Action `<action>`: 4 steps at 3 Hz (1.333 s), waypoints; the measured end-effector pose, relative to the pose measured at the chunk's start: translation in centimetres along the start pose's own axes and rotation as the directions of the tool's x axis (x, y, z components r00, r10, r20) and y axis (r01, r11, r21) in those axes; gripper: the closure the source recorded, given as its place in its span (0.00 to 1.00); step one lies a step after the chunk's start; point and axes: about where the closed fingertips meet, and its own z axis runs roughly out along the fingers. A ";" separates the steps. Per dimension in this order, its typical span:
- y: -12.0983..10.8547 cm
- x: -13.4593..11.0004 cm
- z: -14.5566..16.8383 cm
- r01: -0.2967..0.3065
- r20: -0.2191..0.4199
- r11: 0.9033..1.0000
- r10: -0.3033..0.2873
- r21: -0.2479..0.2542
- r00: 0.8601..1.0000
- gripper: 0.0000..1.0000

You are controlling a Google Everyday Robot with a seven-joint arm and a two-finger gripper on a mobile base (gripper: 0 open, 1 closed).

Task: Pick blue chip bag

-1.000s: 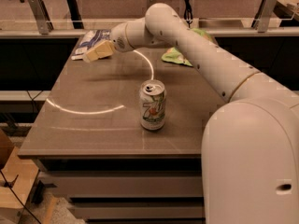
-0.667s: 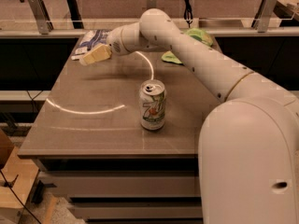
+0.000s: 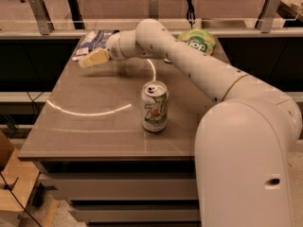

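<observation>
The blue chip bag (image 3: 93,41) lies flat at the far left corner of the table, dark blue with white patches. My gripper (image 3: 86,61) reaches across the table to that corner, its tan fingers just in front of the bag's near edge, low over the surface. My arm (image 3: 189,65) spans from the right front to the far left and hides part of the table's back edge.
A 7UP soda can (image 3: 155,106) stands upright in the middle of the brown table (image 3: 85,126). A light-green chip bag (image 3: 197,40) lies at the far right, partly behind my arm. A rail runs behind the table.
My arm has swung left and lowered toward the far left corner, so the gripper now sits closer to the blue bag. The green bag is more exposed. The can has not moved.
</observation>
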 end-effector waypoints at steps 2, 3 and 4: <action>-1.5 0.9 2.0 -0.031 -0.001 0.999 0.031 0.032 1.000 0.18; -1.8 1.3 2.3 -0.043 -0.004 0.998 0.043 0.043 0.999 0.42; -2.2 1.3 2.4 -0.033 -0.010 0.999 0.033 0.042 0.999 0.65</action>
